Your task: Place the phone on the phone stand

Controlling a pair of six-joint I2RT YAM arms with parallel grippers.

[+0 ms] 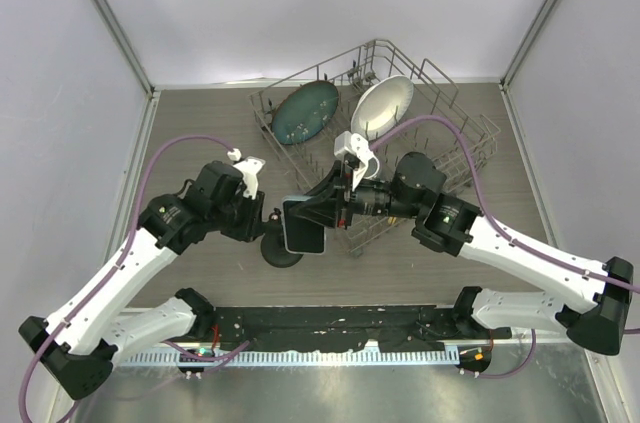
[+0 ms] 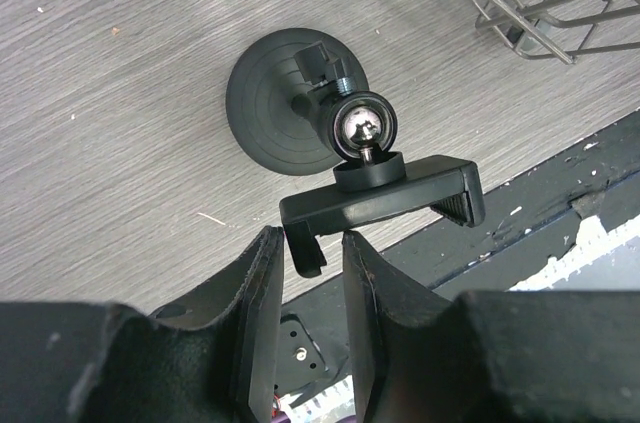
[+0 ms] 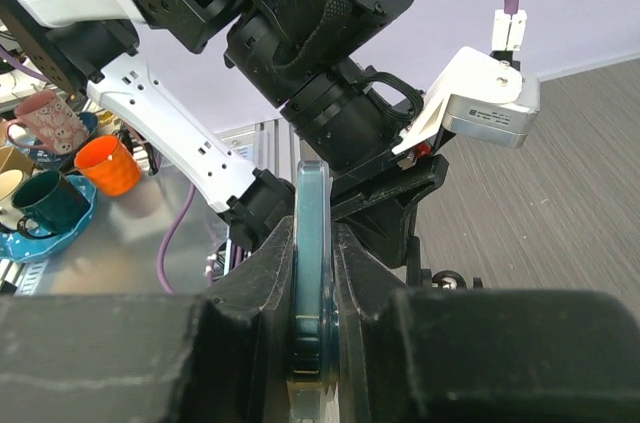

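Observation:
The phone stand has a round black disc base (image 2: 268, 108), a ball joint and a cradle (image 2: 385, 198); it shows in the top view (image 1: 281, 253). My left gripper (image 2: 308, 236) is part open round one claw of the cradle. It lies left of the stand (image 1: 262, 223). My right gripper (image 3: 312, 228) is shut on the phone (image 3: 310, 193), seen edge-on. In the top view the phone (image 1: 303, 228) hangs just above the stand, with the right gripper (image 1: 335, 205) behind it.
A wire dish rack (image 1: 455, 128) stands at the back with a dark teal plate (image 1: 305, 111) and a white plate (image 1: 382, 105); its corner shows in the left wrist view (image 2: 520, 3). A black rail (image 1: 330, 328) runs along the near edge. Cups (image 3: 108, 165) sit beyond the table.

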